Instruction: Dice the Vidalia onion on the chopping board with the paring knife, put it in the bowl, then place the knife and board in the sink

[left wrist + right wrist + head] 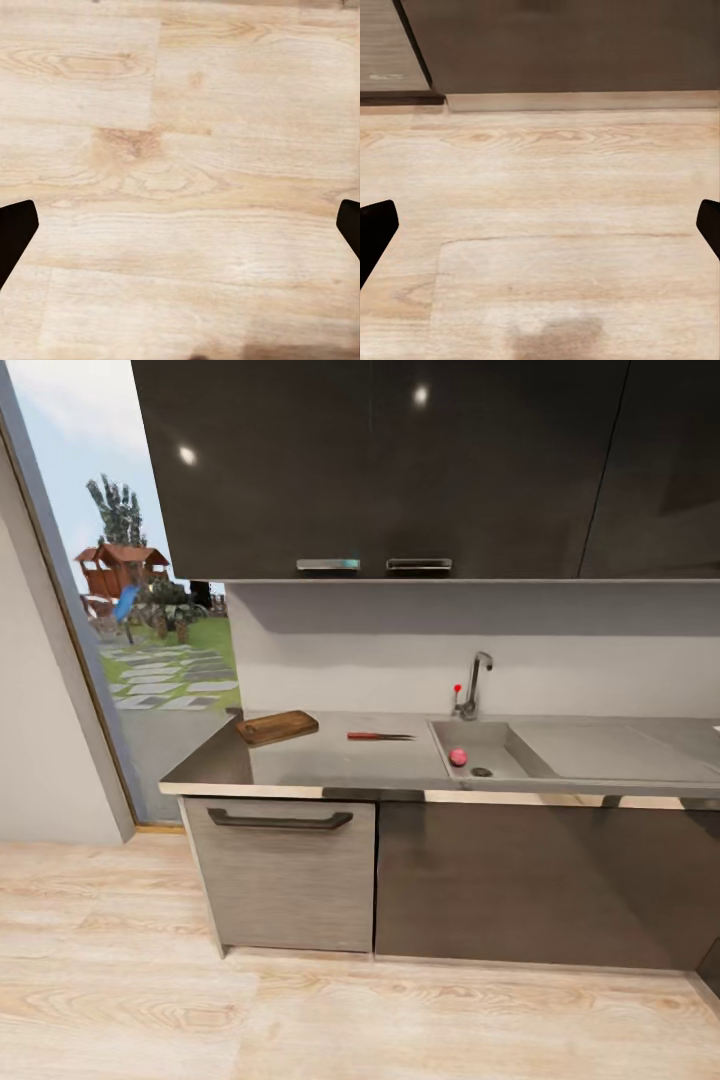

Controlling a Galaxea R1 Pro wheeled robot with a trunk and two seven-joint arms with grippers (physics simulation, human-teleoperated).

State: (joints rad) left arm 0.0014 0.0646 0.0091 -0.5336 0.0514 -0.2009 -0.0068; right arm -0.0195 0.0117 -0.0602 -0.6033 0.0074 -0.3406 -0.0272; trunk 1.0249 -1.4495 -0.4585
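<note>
your left gripper and right gripper both hang wide apart, holding nothing, over the wood floor. the vidalia onion sits in the sink, the paring knife beside the chopping board

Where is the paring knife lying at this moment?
In the head view, the paring knife lies flat on the countertop, between the chopping board to its left and the sink to its right.
</note>
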